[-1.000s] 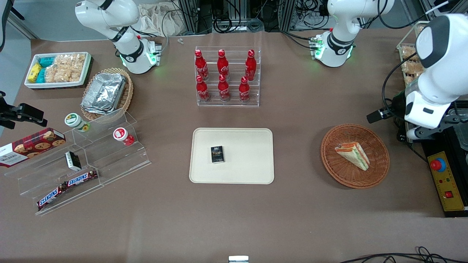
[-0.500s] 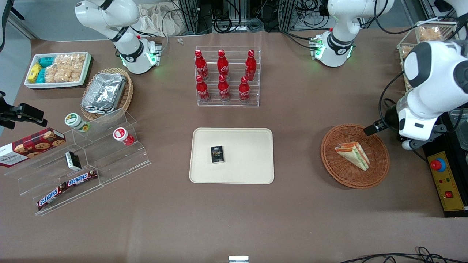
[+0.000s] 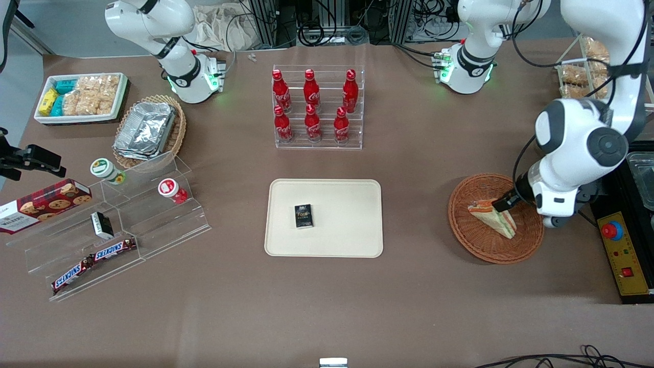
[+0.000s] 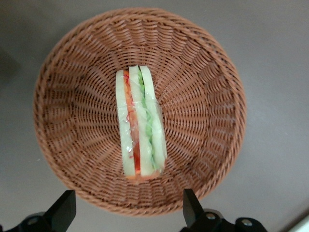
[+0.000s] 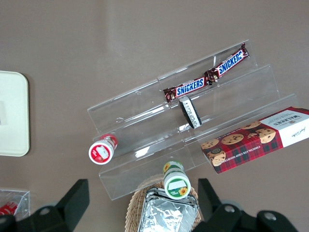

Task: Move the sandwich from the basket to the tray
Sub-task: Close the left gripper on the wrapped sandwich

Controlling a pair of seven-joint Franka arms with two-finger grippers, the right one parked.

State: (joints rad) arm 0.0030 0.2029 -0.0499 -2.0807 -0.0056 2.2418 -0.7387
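Change: since a second ago the left arm has swung in from the working arm's edge of the desk (image 3: pixel 419 306), and its end effector (image 3: pixel 503 204) now hangs over the basket (image 3: pixel 472 240), where earlier it was outside the rim.
Meaning for the task: this looks like the approach before a grasp; nothing has been lifted yet, so the transfer has barely begun.
Sandwich: the sandwich (image 3: pixel 493 217) lies inside the basket, resting on its side, untouched. In the wrist view the sandwich (image 4: pixel 140 123) runs from 12 o'clock to 6 o'clock across the basket (image 4: pixel 63 159), filling layers facing up.
End effector state: the two fingers (image 4: pixel 63 210) stand wide apart, one on each side of the wedge's 6 o'clock end, above it and not touching.
Arm pose: the forearm comes down from 1 o'clock in the front view, elbow high, wrist pointing down over the basket's 2 o'clock portion.
Tray: the tray (image 3: pixel 352 240) lies well apart from the basket, toward the desk's middle, with a small black box (image 3: pixel 303 215) on it at about 9 o'clock from centre.
Next move, as a judgement: a descent so the fingers straddle the bread, then closing gently, since the soft wedge may squash or slip.
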